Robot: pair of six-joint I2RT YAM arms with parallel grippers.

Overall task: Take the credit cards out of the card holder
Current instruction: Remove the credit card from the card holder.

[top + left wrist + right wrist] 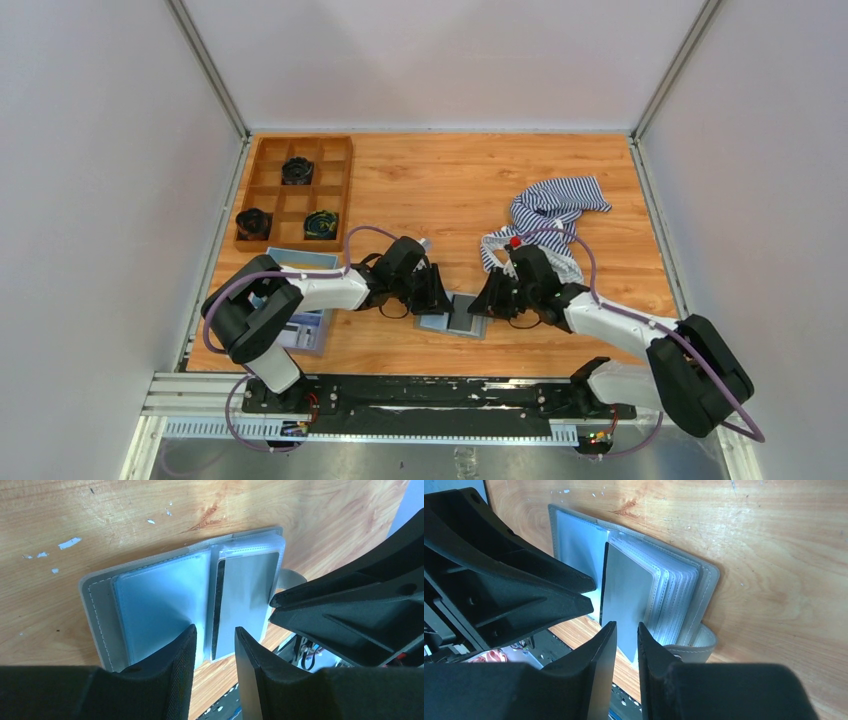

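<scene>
Wooden surface (450, 180), grey card holder (455, 318) lying open near the front edge, left claw (215, 630) fingers apart over its middle, right claw (626, 626) narrow at the dark pocket panel (624, 595), can't tell if pinching

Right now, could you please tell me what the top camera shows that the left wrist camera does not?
Only the top camera: the wooden organizer, the striped cloth, the blue tray. Only the left wrist camera: the clear sleeves inside the wallet. Both: the open wallet on the table, with the left gripper and right gripper at it.
</scene>
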